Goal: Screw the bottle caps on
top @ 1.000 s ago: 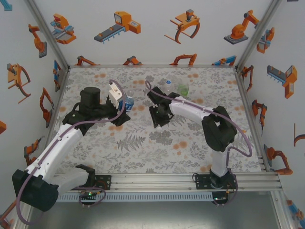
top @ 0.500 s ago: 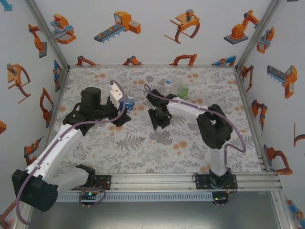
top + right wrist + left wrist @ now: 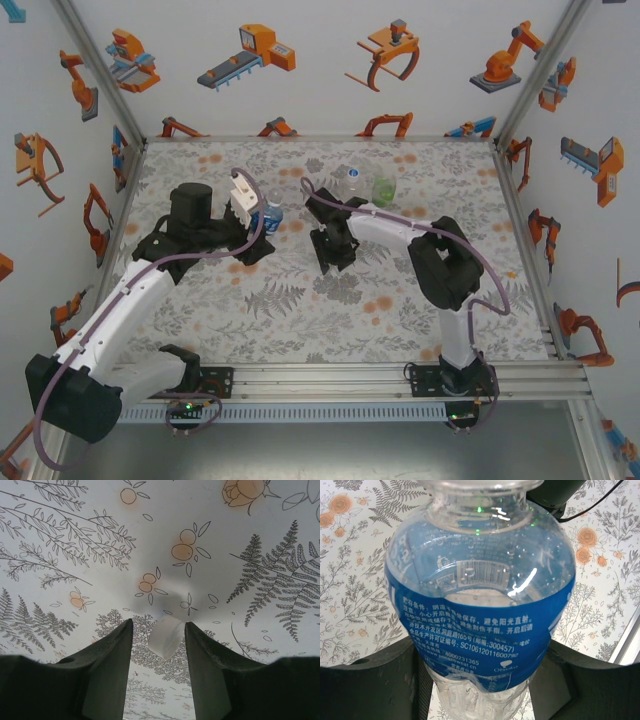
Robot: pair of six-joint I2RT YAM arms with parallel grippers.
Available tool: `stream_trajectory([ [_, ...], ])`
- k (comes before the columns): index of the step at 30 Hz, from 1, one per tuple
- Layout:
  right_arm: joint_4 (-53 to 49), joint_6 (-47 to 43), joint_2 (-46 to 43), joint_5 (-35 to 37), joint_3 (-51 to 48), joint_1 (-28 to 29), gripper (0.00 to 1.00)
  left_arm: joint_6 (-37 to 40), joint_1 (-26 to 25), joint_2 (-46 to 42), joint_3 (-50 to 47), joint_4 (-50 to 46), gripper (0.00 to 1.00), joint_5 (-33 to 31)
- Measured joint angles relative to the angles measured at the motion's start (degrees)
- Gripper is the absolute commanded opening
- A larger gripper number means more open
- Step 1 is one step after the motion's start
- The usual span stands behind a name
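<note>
My left gripper [image 3: 262, 226] is shut on the clear bottle with the blue label [image 3: 270, 214], left of the table's middle. In the left wrist view that bottle [image 3: 480, 605] stands between the black fingers [image 3: 375, 685], squeezed at its lower body; its open neck is at the top edge. My right gripper [image 3: 335, 250] points down at the mat near the middle. A small white bottle cap [image 3: 166, 636] sits tilted between its fingers. It touches the right finger [image 3: 207, 665], and a gap separates it from the left finger [image 3: 112, 665]. The right gripper [image 3: 159, 630] is open.
A plain clear bottle [image 3: 347, 180] and a green-tinted bottle [image 3: 384, 188] stand side by side behind the right gripper, near the back of the floral mat [image 3: 300, 320]. Aluminium frame rails [image 3: 330, 375] edge the table, and patterned walls close it in on three sides.
The right arm's elbow has drawn a little to the left and its gripper has lowered slightly toward the mat. The left arm and its bottle have stayed still.
</note>
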Motion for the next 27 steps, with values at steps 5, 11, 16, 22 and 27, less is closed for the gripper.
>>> stream_trajectory([
  [5, 0.50, 0.94, 0.22, -0.28, -1.25, 0.02, 0.17, 0.00, 0.00, 0.11, 0.00, 0.00, 0.03, 0.00],
  [11, 3.74, 1.57, -0.39, -2.62, -2.60, -0.50, 0.11, 0.00, 0.00, 0.76, 0.00, -0.02, 0.03, 0.00],
  [16, 13.49, 4.15, -3.23, -10.54, -9.14, -4.20, 0.16, 0.00, -0.02, 0.81, 0.00, -0.02, 0.03, 0.00],
  [22, 27.06, 10.36, -5.68, -20.74, -17.88, -10.27, 0.32, 0.00, -0.09, 0.94, 0.00, -0.02, 0.03, -0.02],
  [27, 30.25, 13.11, -8.85, -20.55, -22.62, -12.90, 0.36, 0.00, -0.11, 0.94, 0.00, -0.02, 0.03, -0.09],
])
